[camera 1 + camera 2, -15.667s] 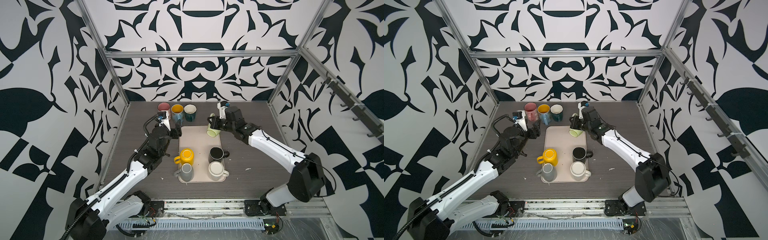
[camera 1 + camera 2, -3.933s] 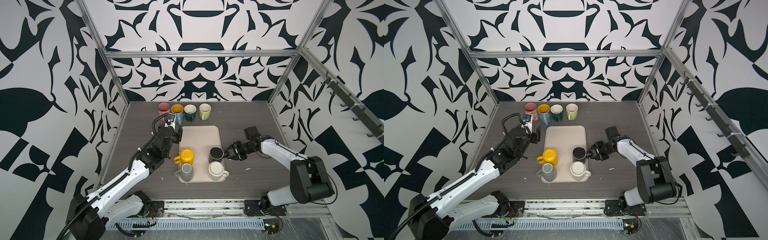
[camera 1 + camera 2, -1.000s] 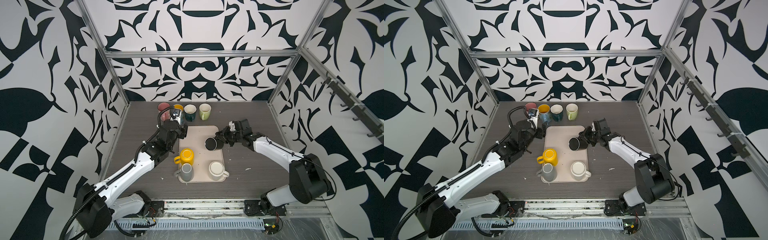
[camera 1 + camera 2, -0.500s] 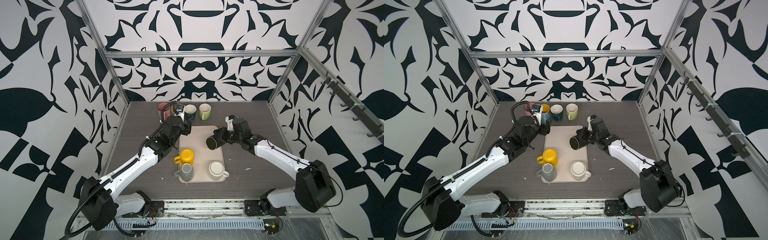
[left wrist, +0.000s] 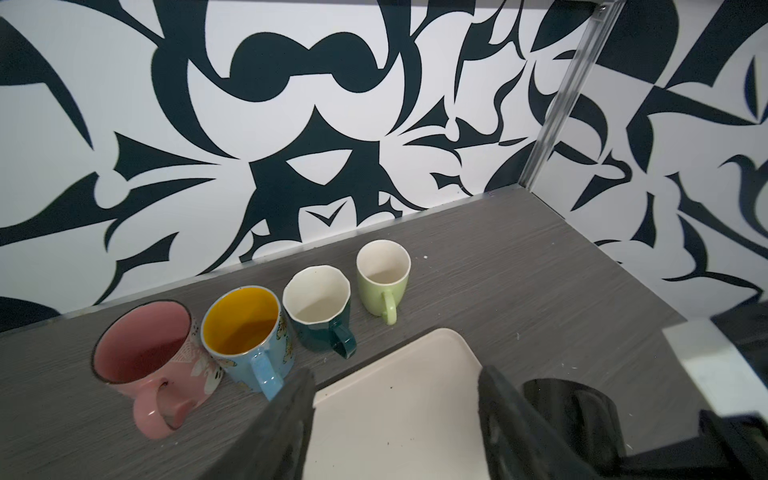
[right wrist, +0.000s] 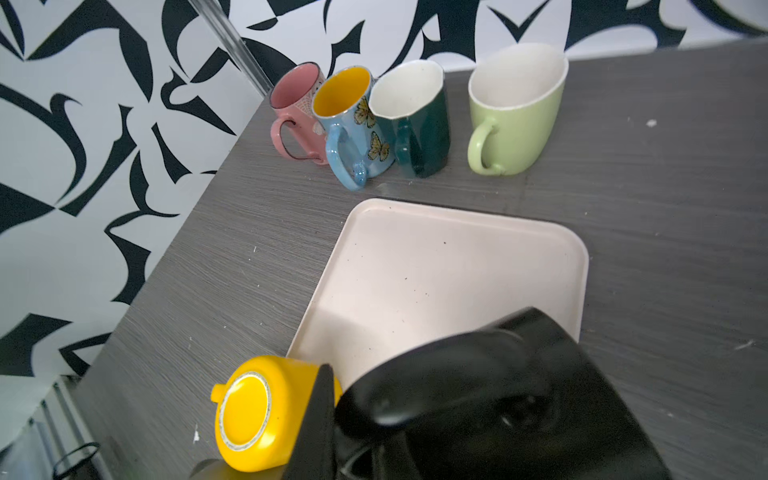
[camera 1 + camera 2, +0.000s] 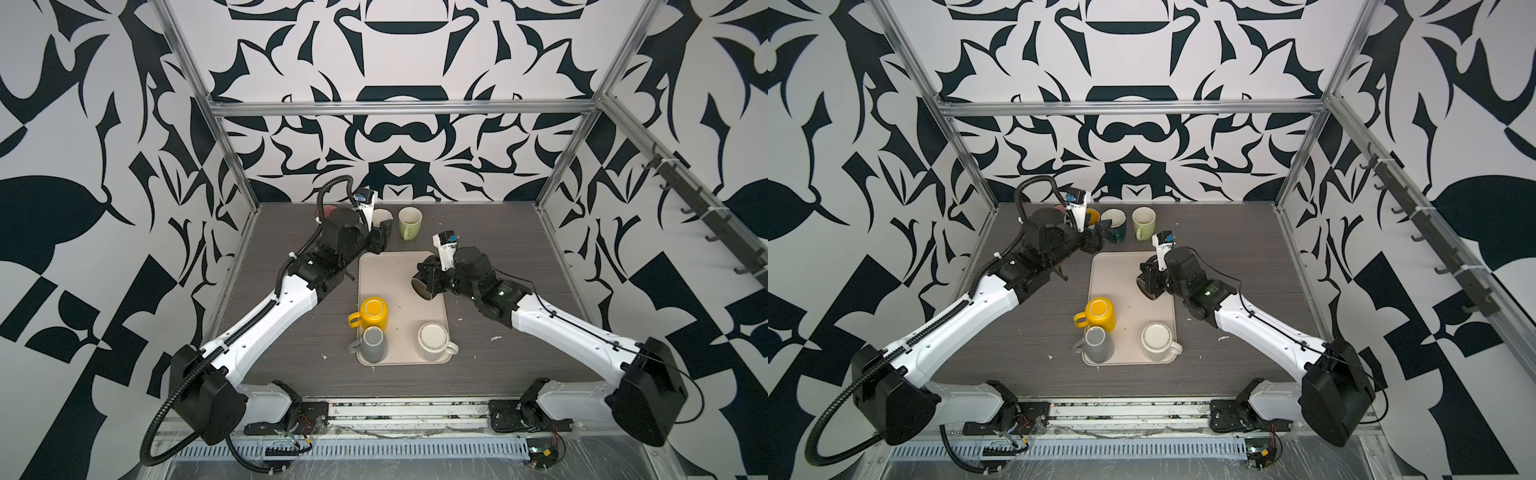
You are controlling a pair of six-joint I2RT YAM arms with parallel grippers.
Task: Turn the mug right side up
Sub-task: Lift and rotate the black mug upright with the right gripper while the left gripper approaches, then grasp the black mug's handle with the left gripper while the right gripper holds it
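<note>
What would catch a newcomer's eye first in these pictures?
The black mug hangs tilted in the right gripper above the tray. Then the bright yellow mug, upside down on the tray, and the light green mug ending an upright row by the back wall.

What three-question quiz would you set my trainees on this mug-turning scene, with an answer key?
1. Choose: what colour is the mug gripped by the right claw? A yellow, B black, C pink.
2. True or false: the yellow mug on the tray stands upside down.
3. Count: how many mugs stand upright in the row behind the tray?
Key: 1 B. 2 True. 3 Four.
</note>
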